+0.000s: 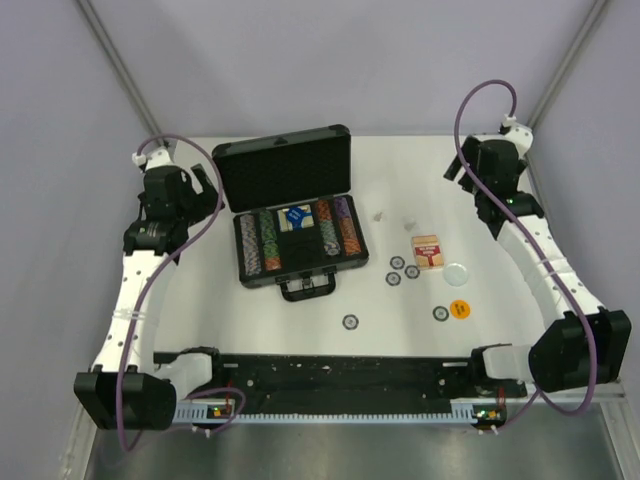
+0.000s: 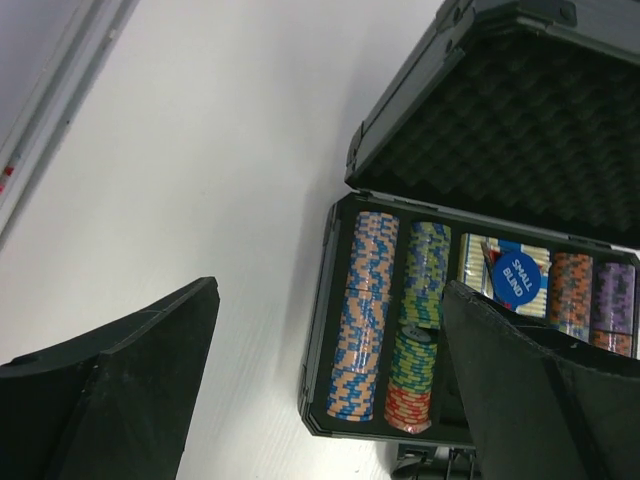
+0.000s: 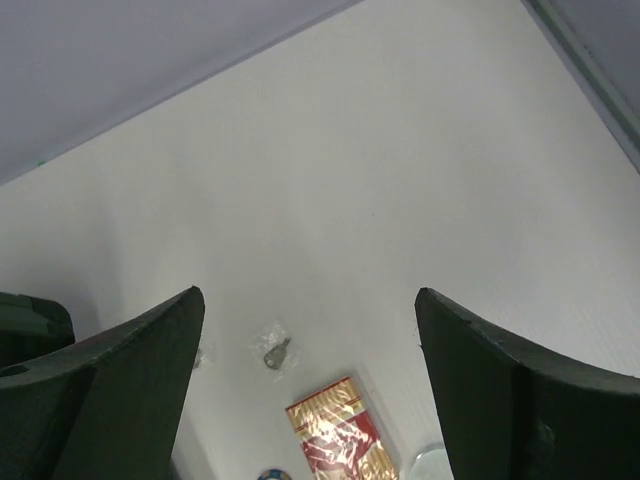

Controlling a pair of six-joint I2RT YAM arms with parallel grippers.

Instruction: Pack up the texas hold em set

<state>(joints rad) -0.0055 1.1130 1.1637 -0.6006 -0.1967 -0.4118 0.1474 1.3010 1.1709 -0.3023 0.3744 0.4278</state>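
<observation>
Robot lab cell, white table [image 1: 260, 320], plain grey walls [image 1: 330, 60], metal frame [image 1: 124, 70]

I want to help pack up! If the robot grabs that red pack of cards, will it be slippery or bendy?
Probably a bit slippery: the red pack of cards looks wrapped in shiny clear film. It likely stays stiff, being a neat flat block. Lying flat on the table, it should slide, not roll or tip, if pushed.
</observation>
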